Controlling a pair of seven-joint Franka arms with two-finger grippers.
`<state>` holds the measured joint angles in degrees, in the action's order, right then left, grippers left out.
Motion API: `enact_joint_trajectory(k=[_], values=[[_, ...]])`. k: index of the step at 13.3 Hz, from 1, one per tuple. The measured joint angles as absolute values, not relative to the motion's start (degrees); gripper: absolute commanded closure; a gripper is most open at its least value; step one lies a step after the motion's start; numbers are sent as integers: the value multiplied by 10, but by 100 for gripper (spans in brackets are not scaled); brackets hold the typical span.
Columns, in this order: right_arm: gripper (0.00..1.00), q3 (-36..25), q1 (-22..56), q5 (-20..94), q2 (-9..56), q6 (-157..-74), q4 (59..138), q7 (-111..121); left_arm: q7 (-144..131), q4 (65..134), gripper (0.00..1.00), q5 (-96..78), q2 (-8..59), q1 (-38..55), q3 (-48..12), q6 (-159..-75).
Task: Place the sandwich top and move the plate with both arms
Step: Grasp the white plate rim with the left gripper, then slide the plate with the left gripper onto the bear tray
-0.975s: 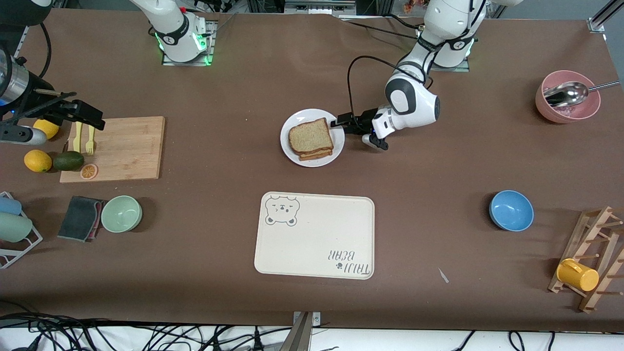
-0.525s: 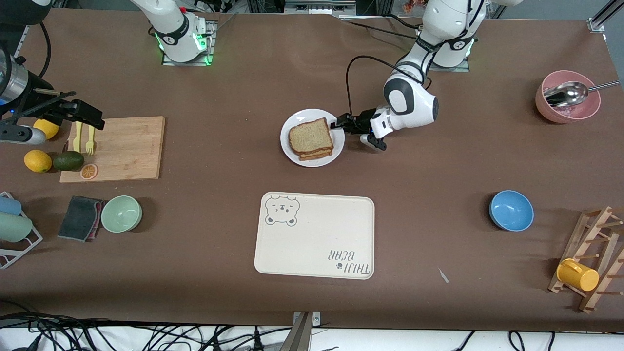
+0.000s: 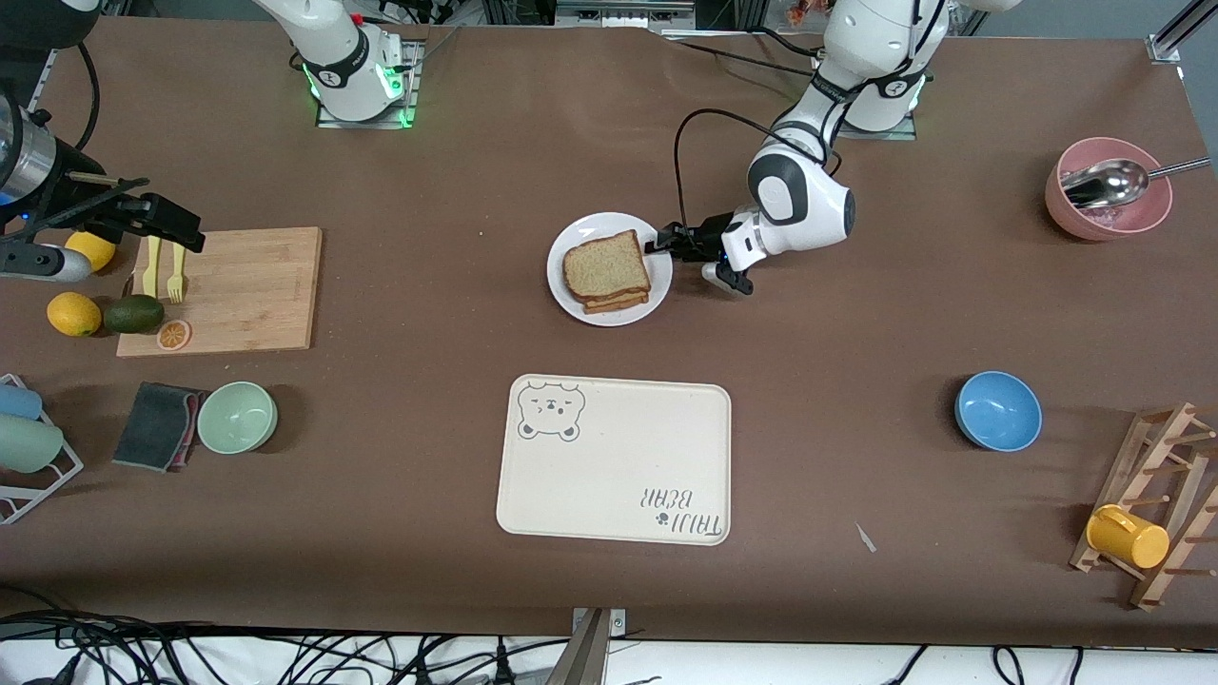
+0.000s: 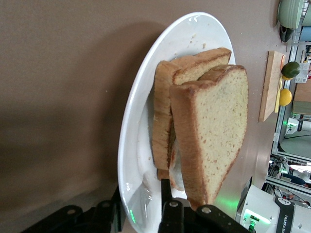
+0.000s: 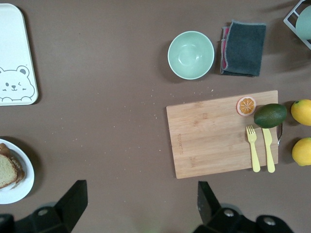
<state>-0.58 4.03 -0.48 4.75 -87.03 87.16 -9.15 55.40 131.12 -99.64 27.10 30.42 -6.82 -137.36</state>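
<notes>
Sandwich top [image 3: 606, 264] already resting on the lower slice, slightly skewed, on the plate [image 3: 574, 298] toward the middle of the table, nearer the robots' edge than the bear-print tray [image 3: 614, 459]; first half of the task judged done. At the plate's rim on the left arm's side, left gripper [image 3: 658, 242] narrowed over the last second from wide to a pinch, one finger [image 4: 165, 190] above the rim and the other below it; a firm hold on the plate not yet certain, fingers possibly still closing. Right gripper [image 5: 141, 198] waiting, fingers spread wide and empty, high over the cutting board [image 3: 238, 285] near the right arm's end; plate unmoved, so carrying still ahead, probably needing that second arm.
</notes>
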Motion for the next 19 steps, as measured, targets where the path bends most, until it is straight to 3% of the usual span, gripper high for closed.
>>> enact_joint_trajectory(k=[5, 12, 19], values=[[0, -6, 40, -5, 47, -870, 872, -92, 555, 1302, 77, -996, 284, 304, -68, -1374], [0, -6, 40, -5, 47, -870, 872, -91, 557, 1299, 100, -998, 284, 304, -68, -1373], [0, -6, 41, -5, 47, -870, 871, -91, 557, 1295, 100, -1000, 283, 304, -68, -1370]])
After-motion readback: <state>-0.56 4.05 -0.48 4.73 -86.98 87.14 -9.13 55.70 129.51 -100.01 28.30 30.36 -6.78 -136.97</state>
